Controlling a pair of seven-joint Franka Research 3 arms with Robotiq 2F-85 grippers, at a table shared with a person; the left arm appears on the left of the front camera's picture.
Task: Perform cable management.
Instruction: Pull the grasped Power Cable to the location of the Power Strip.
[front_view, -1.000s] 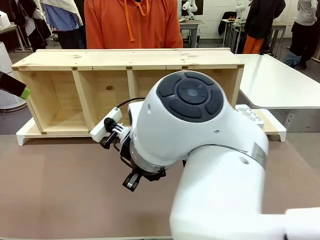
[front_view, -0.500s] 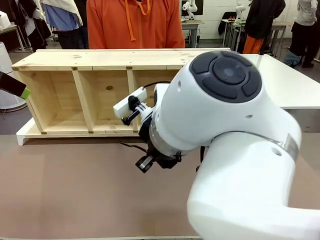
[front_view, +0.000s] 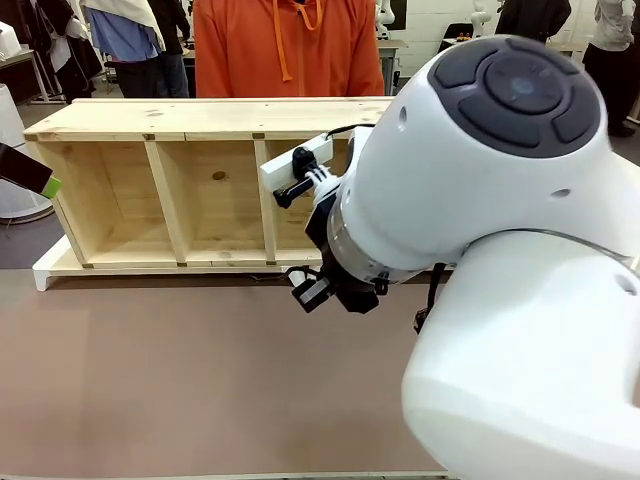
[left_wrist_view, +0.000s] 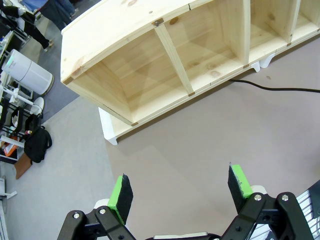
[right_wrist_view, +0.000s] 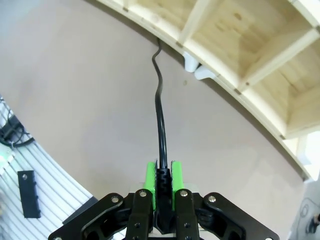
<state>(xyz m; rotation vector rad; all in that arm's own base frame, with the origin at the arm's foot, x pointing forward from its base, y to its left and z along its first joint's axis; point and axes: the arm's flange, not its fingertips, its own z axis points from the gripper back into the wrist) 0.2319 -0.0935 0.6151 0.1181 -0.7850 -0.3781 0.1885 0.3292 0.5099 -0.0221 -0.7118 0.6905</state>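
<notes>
Bright, even indoor light falls from overhead, diffuse and without hard edges. In the front view the glossy white robot arm shell (front_view: 500, 250) sits close to the lens, slightly soft in focus, with a mild sheen on top and gentle grey shading underneath. The compartments of the pale pine shelf unit (front_view: 200, 118) hold soft shadows under the top board. The matte brown desk (front_view: 130, 380) reads flat and evenly lit. Both wrist views bend the shelf unit's straight boards into curves toward the picture edges. In the right wrist view the thin glossy black cable (right_wrist_view: 161, 115) is crisp against the desk.
</notes>
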